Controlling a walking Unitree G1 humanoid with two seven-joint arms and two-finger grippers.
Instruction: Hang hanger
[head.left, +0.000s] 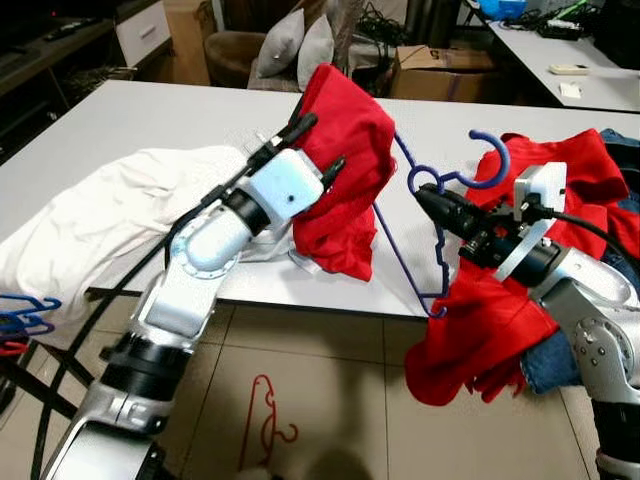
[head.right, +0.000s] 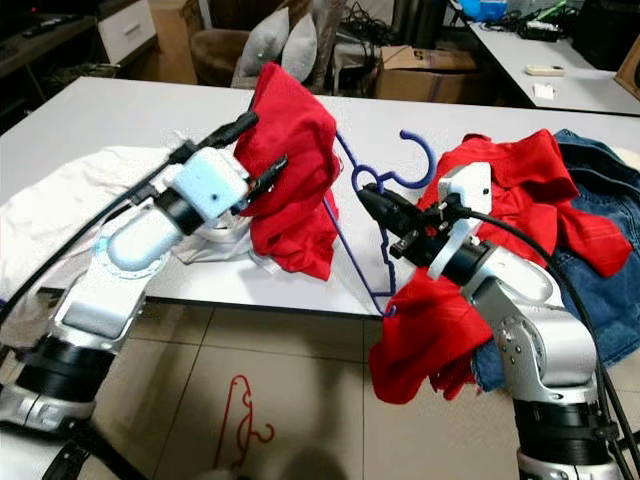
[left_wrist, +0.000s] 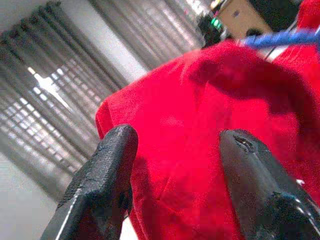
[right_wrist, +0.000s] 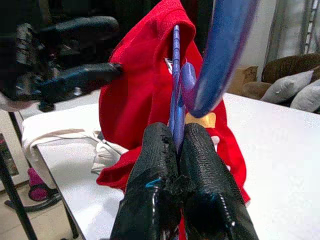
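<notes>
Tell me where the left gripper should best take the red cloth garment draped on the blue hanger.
Probably the upper fold of the red cloth garment, approached from the robot's left, where the open left gripper already straddles it. The right gripper clamps the thin blue plastic hanger, steadying it.

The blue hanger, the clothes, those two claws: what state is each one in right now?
Blue hanger: held upright, half inside the red shirt.
Red shirt: draped on the hanger, lifted off the table.
Left claw: open, against the shirt.
Right claw: shut on the hanger.
White garment: lying crumpled on the table.
</notes>
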